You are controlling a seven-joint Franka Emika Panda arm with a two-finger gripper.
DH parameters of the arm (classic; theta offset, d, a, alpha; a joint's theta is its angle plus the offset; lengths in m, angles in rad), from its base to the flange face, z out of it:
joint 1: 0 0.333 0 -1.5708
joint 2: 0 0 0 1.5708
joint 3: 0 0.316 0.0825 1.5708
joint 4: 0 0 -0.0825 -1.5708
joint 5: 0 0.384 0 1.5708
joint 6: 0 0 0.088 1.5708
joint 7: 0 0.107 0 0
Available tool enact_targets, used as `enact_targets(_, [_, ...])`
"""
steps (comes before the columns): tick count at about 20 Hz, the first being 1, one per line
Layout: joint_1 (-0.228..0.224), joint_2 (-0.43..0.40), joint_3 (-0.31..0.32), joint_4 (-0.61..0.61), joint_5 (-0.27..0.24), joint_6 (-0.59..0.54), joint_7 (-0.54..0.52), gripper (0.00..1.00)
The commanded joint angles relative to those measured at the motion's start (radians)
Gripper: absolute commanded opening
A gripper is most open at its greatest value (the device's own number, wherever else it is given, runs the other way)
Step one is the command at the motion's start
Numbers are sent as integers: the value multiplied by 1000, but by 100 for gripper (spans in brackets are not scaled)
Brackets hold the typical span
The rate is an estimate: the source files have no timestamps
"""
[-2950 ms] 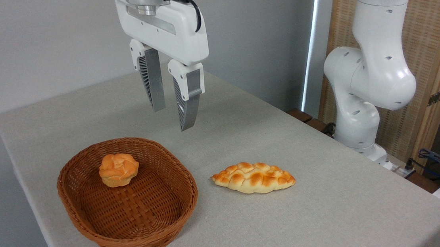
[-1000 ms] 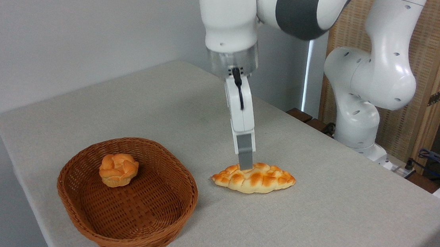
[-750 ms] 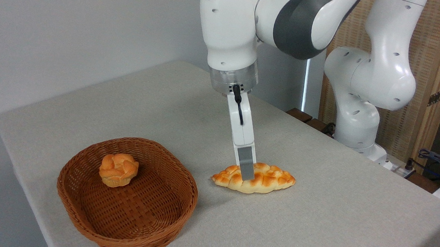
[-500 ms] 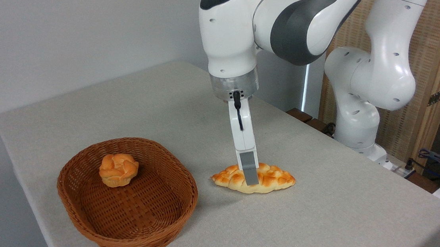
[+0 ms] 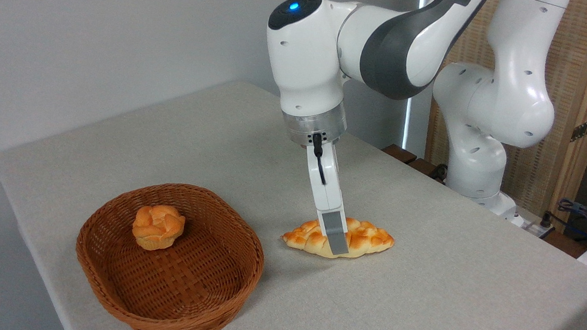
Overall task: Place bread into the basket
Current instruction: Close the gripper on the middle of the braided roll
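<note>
— Bread (image 5: 364, 239) lies on the surface (image 5: 419, 303), just right of the basket (image 5: 118, 282). Grasping step?

— Yes. The gripper (image 5: 337, 249) is down across its middle, seen edge-on, so I cannot tell whether the fingers (image 5: 335, 238) have clamped.

— Next?

— Probably clamp, lift clear, carry left over the rim beside the bun (image 5: 158, 226).

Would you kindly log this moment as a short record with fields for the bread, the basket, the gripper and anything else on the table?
bread: braided loaf lying on the table, right of the basket
basket: wicker, holds only a small round bun
gripper: down at the loaf's middle, seen edge-on; near finger in front of the loaf, jaw state unclear
task state: loaf not yet in basket
</note>
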Motion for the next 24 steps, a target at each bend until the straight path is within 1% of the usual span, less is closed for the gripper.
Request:
enact_targets(1, [-8, 8, -2, -21, 16, 26, 9, 100])
enact_targets(5, [-8, 9, -3, -39, 16, 54, 4, 99])
enact_targets(8, [-8, 9, -3, -41, 16, 57, 6, 92])
enact_targets(10, [-8, 9, -3, -41, 16, 57, 6, 76])
enact_targets(11, [-8, 9, -3, -42, 16, 57, 7, 65])
enact_targets(12, [-8, 9, -3, -41, 16, 57, 7, 60])
enact_targets(14, [-8, 9, -3, -41, 16, 57, 9, 55])
enact_targets(15, [-8, 9, -3, -41, 16, 57, 9, 54])
enact_targets(22, [-8, 8, -5, -41, 18, 51, 13, 53])
enact_targets(23, [-7, 3, -8, -37, 30, 41, 16, 53])
enact_targets(24, [-7, 0, -9, -34, 54, 31, 16, 53])
